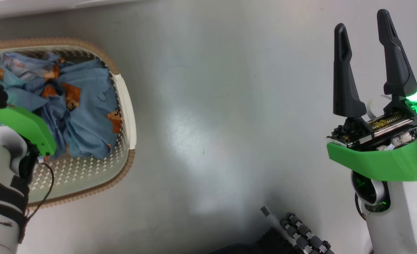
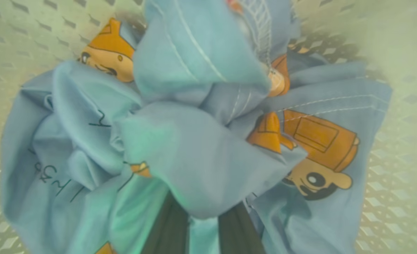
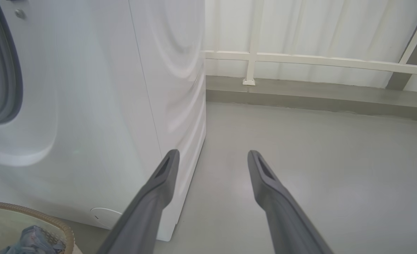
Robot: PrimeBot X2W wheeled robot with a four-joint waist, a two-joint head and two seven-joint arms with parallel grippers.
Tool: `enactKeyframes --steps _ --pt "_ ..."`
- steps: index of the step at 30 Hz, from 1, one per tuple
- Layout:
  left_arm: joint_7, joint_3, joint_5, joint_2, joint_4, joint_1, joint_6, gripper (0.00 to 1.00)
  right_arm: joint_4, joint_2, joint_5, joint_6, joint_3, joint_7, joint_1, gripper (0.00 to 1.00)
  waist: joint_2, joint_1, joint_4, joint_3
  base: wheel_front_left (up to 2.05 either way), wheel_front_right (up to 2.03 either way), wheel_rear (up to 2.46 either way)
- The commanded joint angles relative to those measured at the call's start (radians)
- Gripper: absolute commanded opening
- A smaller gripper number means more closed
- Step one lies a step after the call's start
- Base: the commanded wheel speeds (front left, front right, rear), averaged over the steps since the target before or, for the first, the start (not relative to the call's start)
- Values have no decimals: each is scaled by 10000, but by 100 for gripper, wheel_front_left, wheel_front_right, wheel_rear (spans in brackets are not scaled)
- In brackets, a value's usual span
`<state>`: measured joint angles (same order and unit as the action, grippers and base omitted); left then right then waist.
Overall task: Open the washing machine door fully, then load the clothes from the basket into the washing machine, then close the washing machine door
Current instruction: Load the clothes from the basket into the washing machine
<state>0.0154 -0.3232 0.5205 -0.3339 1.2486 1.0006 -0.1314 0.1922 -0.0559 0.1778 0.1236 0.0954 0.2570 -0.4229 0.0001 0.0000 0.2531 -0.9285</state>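
Both fingers of my left gripper (image 2: 201,215) are pinched on a bunched fold of the clothes (image 2: 194,151) in the basket (image 1: 124,102), so I should lift straight and slow, clearing the rim, my right gripper (image 1: 362,21) spread wide and empty.

I can't read any text, brand or number in these views. The nearest thing is thin dark script-like strokes (image 2: 48,174) printed on the clothes (image 2: 201,158), seen in the left wrist view. One cluster sits at the lower left of the bundle and a single mark sits higher up on a fold. They are creased and blurred, so I can't tell whether they are letters or digits.
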Motion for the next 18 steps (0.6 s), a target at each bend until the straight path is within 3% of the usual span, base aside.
enactKeyframes --steps 1,18 --pt "-211 38 229 -441 -169 -343 8 0 245 56 35 71 138 48 224 100 -1 0 -81 173 0 0 0" --pt "-2254 -597 1800 60 -572 -1733 8 0 -146 24 -174 71 -92 48 510 100 -1 0 -726 2265 0 0 0"
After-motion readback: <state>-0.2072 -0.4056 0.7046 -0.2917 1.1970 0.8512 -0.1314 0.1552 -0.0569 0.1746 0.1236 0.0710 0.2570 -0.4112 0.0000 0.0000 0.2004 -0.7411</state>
